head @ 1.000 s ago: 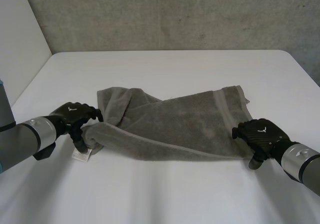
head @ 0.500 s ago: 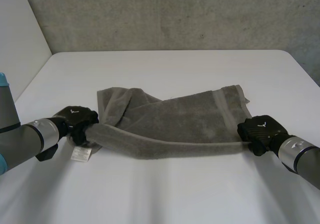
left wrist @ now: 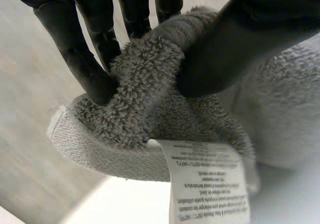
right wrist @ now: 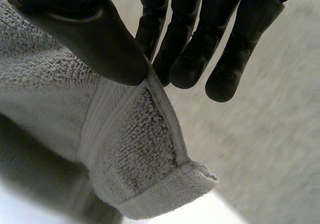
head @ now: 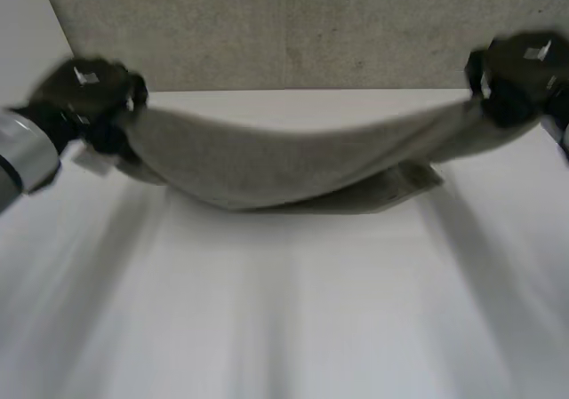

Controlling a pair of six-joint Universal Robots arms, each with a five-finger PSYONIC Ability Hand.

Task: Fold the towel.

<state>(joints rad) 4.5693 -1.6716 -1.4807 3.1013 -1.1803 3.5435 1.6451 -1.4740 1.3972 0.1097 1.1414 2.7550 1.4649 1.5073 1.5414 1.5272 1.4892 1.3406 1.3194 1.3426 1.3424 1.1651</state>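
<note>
The left hand point(head: 84, 92) is held up above the table point(head: 284, 328), over its far left part, with the grey forearm reaching in from the table's left side. In the left wrist view its fingers point(left wrist: 75, 49) are curled down onto one face of a bunched corner of the towel point(head: 267, 159), and the thumb point(left wrist: 235, 39) presses the other face, so the corner is pinched firmly. A white care label point(left wrist: 207, 184) hangs from the hem just below that pinch.

The right hand point(head: 520, 70) is up at a similar height, over the table's far right part. In the right wrist view, its thumb point(right wrist: 85, 29) lies on the towel's banded hem and clamps the cloth against the fingers point(right wrist: 200, 49) behind it. The corner of the hem sticks out free past the fingertips.

The grey towel is strung between the two hands above the table, with its long axis running across the table from left to right. Its middle sags in a shallow curve. A lower layer hangs down toward the table's far half; whether it touches the table cannot be told.
</note>
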